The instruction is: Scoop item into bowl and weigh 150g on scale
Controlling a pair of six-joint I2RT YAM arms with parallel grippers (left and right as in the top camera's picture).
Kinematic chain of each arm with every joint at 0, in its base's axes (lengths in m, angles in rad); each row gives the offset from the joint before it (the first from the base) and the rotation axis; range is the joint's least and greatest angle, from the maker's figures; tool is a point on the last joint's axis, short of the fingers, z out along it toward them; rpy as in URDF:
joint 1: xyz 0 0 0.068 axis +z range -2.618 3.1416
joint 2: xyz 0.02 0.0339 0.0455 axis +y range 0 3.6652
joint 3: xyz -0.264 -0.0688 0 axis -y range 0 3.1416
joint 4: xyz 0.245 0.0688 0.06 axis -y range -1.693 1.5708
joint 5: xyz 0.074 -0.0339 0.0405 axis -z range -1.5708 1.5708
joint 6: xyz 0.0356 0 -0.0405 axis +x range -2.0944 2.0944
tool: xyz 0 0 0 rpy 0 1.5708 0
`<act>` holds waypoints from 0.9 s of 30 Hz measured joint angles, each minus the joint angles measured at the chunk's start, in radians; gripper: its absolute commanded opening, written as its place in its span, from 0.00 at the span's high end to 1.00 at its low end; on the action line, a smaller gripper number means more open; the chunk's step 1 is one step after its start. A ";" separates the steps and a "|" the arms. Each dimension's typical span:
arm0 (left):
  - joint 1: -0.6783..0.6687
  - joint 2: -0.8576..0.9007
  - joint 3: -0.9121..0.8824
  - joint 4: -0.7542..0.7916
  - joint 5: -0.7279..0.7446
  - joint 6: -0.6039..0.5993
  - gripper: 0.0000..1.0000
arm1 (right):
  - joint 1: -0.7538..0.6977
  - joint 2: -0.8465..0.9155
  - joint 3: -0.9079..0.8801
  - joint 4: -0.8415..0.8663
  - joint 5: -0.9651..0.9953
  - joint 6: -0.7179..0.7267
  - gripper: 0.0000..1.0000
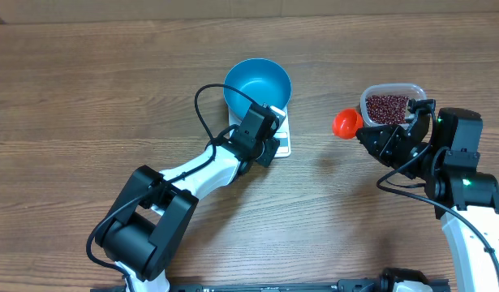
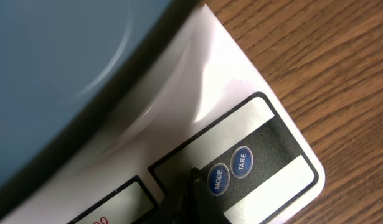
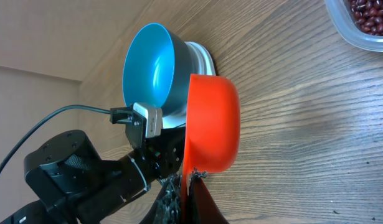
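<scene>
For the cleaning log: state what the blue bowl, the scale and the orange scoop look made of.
Blue bowl: likely plastic, smooth, soft sheen.
Scale: glossy white plastic, reflections on top.
Orange scoop: probably plastic, uniform satin colour.

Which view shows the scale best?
Left wrist: the scale shows close up, its MODE and TARE buttons readable. Overhead shows only a white corner beside the bowl; right wrist, only a sliver under it.
</scene>
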 measured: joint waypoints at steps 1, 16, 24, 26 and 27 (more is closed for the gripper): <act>0.000 0.000 0.000 0.000 0.000 0.000 0.96 | 0.000 0.000 0.000 0.000 0.000 -0.002 0.96; 0.000 -0.046 0.018 -0.145 0.002 0.000 0.96 | 0.000 0.000 0.000 0.002 0.009 -0.006 0.96; 0.000 -0.407 0.026 -0.365 0.093 0.000 0.96 | 0.000 0.000 0.000 -0.003 0.012 -0.007 0.96; 0.003 -0.482 0.030 -0.409 0.101 0.000 0.96 | 0.000 0.000 0.000 -0.004 0.013 -0.009 0.96; 0.013 -0.533 0.032 -0.433 0.108 -0.001 0.96 | 0.000 0.000 0.000 -0.005 0.014 -0.010 0.96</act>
